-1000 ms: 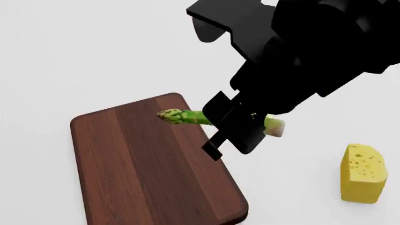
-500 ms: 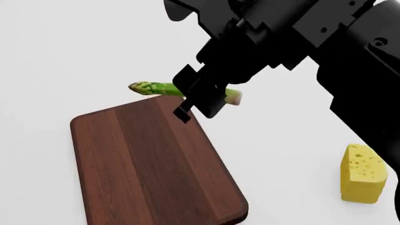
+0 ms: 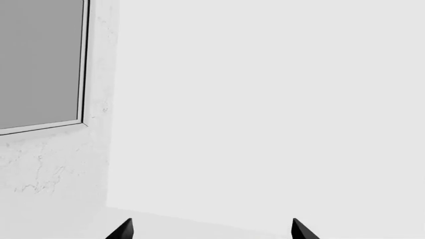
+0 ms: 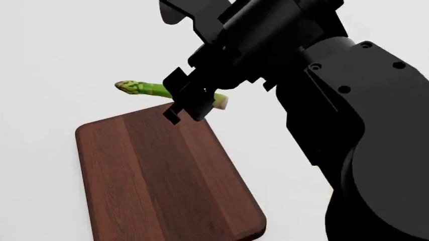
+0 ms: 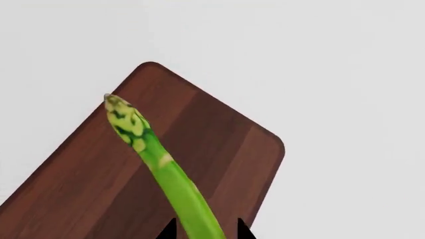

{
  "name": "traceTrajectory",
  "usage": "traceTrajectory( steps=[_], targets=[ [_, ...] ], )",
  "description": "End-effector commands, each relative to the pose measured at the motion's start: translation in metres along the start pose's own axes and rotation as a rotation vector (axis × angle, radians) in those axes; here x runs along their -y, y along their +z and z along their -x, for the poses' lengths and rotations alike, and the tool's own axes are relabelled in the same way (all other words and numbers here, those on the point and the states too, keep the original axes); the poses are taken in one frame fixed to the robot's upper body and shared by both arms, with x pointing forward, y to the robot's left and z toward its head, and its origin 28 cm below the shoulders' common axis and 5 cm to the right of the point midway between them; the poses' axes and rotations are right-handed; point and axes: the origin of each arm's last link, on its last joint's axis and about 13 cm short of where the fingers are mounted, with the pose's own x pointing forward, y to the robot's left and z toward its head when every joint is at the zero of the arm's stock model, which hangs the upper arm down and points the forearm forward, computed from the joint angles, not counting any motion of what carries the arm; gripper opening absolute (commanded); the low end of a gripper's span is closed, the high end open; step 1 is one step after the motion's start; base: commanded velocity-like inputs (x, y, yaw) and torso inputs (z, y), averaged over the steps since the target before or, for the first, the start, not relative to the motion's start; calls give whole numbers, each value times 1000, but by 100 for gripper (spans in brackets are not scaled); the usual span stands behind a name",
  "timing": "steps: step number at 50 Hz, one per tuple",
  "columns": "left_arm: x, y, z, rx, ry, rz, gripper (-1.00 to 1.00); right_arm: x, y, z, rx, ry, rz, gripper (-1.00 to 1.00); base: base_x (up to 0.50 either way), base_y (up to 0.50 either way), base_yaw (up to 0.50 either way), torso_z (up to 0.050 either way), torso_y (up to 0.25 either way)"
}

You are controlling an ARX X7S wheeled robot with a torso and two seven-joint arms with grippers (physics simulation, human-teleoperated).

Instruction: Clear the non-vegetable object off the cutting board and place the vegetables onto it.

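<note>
I have the right gripper (image 4: 190,102) clamped on the asparagus (image 5: 166,172) above the cutting board (image 4: 161,175); left gripper (image 3: 211,230) fingers spread apart

Cutting board (image 4: 154,175) bare (nothing blocking).

The cutting board (image 4: 161,175) lies flat on the table (image 4: 54,60), in the near-left part of the head view. The asparagus spear (image 4: 144,89) is held clear above the board's far edge by the right gripper (image 4: 188,103), its tip pointing left and its cut end right.
</note>
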Motion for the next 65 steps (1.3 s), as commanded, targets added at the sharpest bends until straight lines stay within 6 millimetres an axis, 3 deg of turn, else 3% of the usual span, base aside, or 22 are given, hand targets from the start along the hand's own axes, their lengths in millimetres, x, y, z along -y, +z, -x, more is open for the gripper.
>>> traceTrajectory(
  steps=[1,65],
  targets=[
    [-1,1,0,3,3,2,100,-2,-5,-18,29,45,1,-100,0,0,0,0,0],
    [-3,3,3,6,11,8,100,-18,-63,-77,5,184,-129,-100,0,0,0,0,0]
  ],
)
